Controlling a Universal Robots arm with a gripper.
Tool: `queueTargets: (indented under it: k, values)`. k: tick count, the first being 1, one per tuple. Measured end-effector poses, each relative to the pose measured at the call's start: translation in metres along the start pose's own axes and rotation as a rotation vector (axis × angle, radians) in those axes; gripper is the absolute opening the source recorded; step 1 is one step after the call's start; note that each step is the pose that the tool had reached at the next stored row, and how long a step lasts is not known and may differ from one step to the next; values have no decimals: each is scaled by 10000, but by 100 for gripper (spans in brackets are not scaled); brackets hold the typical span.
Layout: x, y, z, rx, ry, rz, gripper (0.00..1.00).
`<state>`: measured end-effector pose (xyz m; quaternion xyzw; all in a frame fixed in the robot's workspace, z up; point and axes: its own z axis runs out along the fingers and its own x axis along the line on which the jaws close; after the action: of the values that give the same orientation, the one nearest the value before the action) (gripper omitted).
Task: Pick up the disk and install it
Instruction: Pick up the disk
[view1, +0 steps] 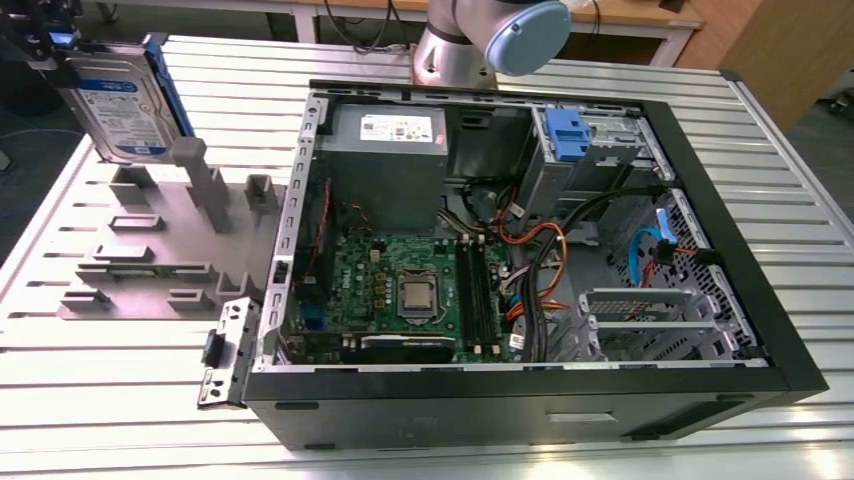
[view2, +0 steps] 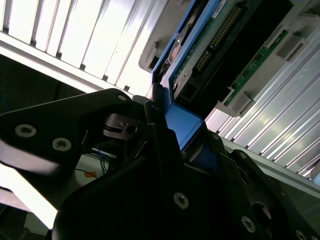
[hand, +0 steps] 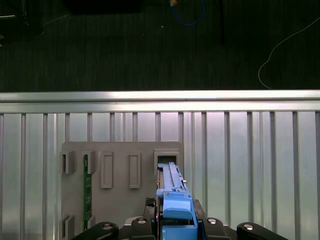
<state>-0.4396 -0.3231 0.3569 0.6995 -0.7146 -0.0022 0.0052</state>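
Two fingers of my gripper are closed on the blue carrier frame of the disk, which I hold upright over the grey slotted rack, probably so the drive body itself is not squeezed.

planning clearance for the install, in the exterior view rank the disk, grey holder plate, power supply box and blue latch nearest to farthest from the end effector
1. the disk, gripped by the end effector, exterior view's left
2. grey holder plate, just below the disk
3. power supply box, inside the case
4. blue latch, farther right in the case
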Motion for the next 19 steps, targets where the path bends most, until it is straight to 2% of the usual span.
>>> queueTargets:
  k: [19]
  values:
    - [0,1,-34,-1,1,0,36]
